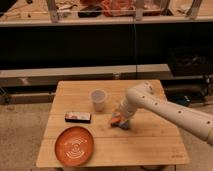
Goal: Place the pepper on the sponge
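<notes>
Nearest the camera, on the front-left of the wooden table (150, 147): a big round orange plate (74, 146), flat, pale rings on its face. Just behind it, apart from its rim, a flat black bar (78, 117) with a pale reddish top, long side across the view.

Further in, right of the bar and near the table's middle — the task's cluster. A small blue-grey sponge (124, 125) on the wood. Against its upper left edge, touching, the orange-red pepper (115, 120). Looks perched on or half over the sponge's near-left corner rather than square on top (too small a patch to swear to). Long axis, as far as can be judged, roughly across the view, slightly tilted.

Right above both, the gripper (121, 116), pointing down and leftward at the end of the white arm (165, 112) reaching in from the right edge. Pepper thus directly under the gripper's tip and a shade to the view's left of it, sponge straight below. Clamped on the pepper or loose around it — impossible to tell here.

Judging by that: fits a pepper being lowered the last bit onto the sponge, and equally one already resting there with the gripper just above. Either way, hinges on the pepper's weight sitting over the sponge's top, not its corner.

Behind the cluster, to the left, a pale cup (98, 100), upright, well apart from the arm. Beyond the table, a low pale ledge (60, 75) under dark shelving.
</notes>
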You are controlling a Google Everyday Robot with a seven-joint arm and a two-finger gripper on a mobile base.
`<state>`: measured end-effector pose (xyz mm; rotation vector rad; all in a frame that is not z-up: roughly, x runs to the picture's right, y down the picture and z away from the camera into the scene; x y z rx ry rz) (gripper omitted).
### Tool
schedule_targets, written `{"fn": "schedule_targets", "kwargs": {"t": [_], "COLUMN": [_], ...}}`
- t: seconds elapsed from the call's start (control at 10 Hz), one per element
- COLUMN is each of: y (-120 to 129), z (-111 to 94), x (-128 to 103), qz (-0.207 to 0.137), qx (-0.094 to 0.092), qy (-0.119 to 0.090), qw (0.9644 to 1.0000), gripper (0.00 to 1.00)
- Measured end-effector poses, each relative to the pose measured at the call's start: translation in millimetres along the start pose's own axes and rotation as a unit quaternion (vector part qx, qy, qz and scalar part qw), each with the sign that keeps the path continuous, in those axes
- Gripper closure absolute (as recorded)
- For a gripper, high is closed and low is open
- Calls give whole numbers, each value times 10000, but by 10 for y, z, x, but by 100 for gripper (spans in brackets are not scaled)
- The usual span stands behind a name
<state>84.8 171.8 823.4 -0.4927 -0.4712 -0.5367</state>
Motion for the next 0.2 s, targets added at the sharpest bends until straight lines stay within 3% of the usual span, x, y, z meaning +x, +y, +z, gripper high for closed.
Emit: {"fn": "schedule_targets", "kwargs": {"t": [0.2], "y": [6], "z": [0], "x": [-6], "qz": [-35], "qx": [-10], "qy": [11], "qw": [10000], "gripper": [20]}}
